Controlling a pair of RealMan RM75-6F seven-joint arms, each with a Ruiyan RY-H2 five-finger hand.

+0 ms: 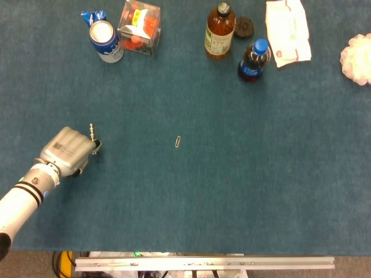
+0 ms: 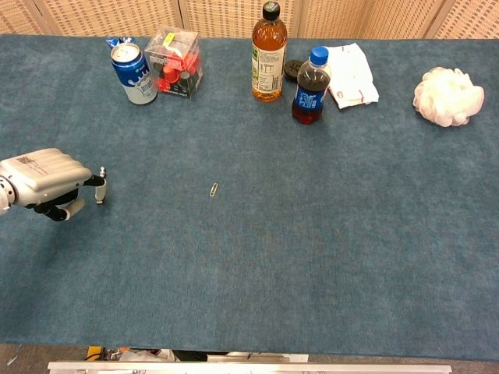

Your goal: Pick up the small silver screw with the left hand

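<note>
The small silver screw [image 1: 91,132] [image 2: 100,184] sits at the left side of the blue table [image 1: 232,191] [image 2: 312,257], just at the tip of one dark finger [image 2: 95,181] of the left hand [image 1: 68,152] [image 2: 45,181], though I cannot tell whether it has left the surface. A paper clip [image 1: 178,141] [image 2: 214,188] lies well apart to its right. Along the far edge stand a soda can [image 1: 106,40] [image 2: 131,72], a clear box [image 1: 138,26] [image 2: 174,61] and two bottles [image 1: 220,30] [image 2: 268,53].
</note>
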